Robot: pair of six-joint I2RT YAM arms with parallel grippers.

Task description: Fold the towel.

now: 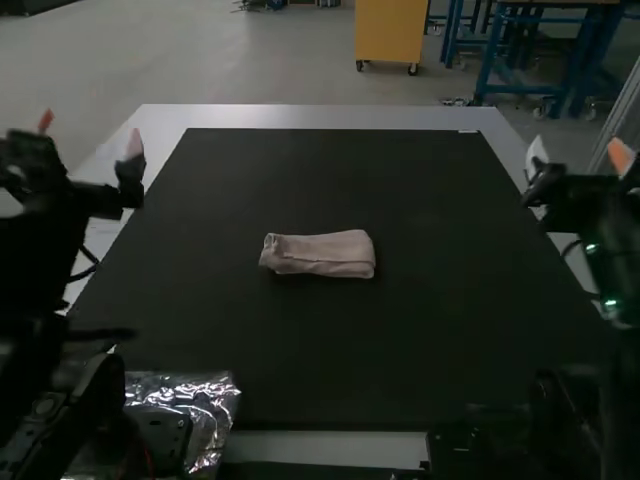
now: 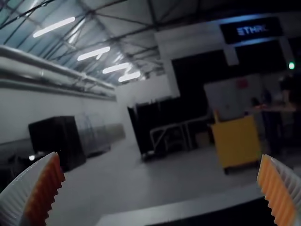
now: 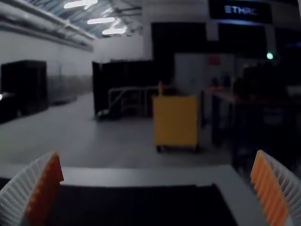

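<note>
The pinkish-beige towel (image 1: 318, 254) lies as a small, compact folded bundle near the middle of the black mat, its long side running across the view. My left gripper (image 1: 92, 148) is raised at the left edge of the table, well apart from the towel. My right gripper (image 1: 578, 160) is held up at the right edge, also away from it. In the left wrist view, the left gripper (image 2: 162, 188) has its ribbed fingers wide apart with nothing between them. The right wrist view has the right gripper (image 3: 157, 188) spread open and holding nothing.
The black mat (image 1: 340, 345) covers most of the light table (image 1: 320, 117). A crumpled silvery bag (image 1: 212, 400) lies at the near left, beside the left arm's base.
</note>
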